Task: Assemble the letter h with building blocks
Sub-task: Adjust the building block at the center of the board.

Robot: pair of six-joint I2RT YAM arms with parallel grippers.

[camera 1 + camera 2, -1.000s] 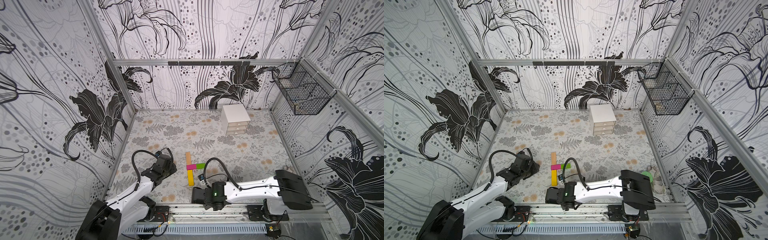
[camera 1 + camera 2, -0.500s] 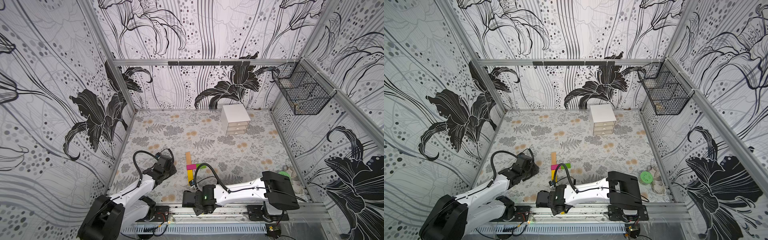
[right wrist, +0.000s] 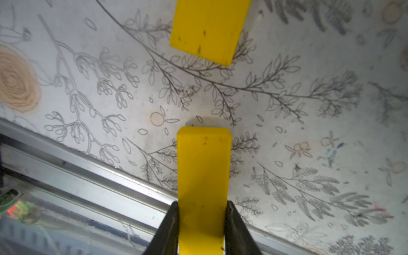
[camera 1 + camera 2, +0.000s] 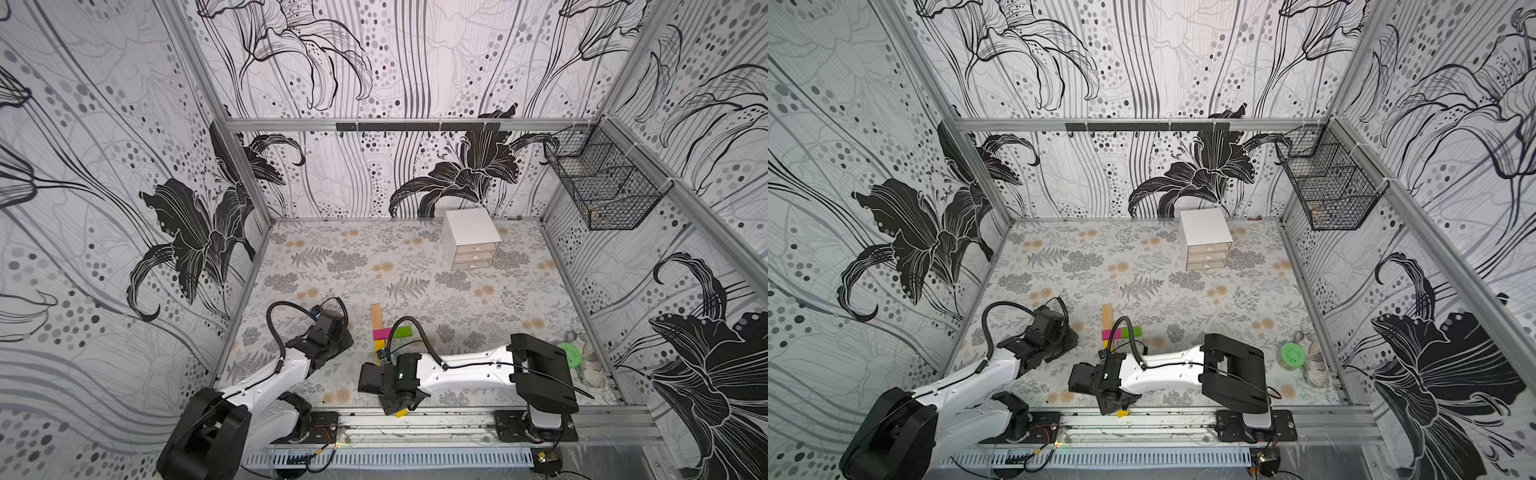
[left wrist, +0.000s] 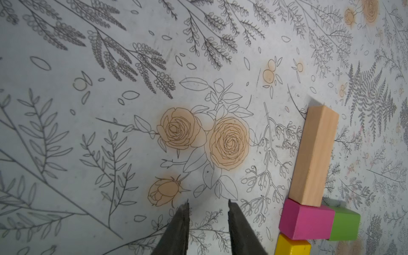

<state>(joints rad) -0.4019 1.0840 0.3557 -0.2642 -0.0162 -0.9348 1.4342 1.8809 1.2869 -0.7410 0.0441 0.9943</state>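
Right wrist alone shows hand (image 3: 202, 202) pinching yellow block (image 3: 204, 165).

2 top views: high, looking down, sharing whole scene | 2 wrist views: close over mat (image 5: 220, 33)

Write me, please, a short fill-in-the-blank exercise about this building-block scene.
1. The right pincer is shut on a long flat building block coloured ____.
2. The left pincer stands open and holds ____.
3. The long tan bare-wood block touches the short magenta-pink block, which adjoins a short block coloured ____.
4. The white box at the back has ____ drawers.
Missing words: yellow; nothing; green; three.
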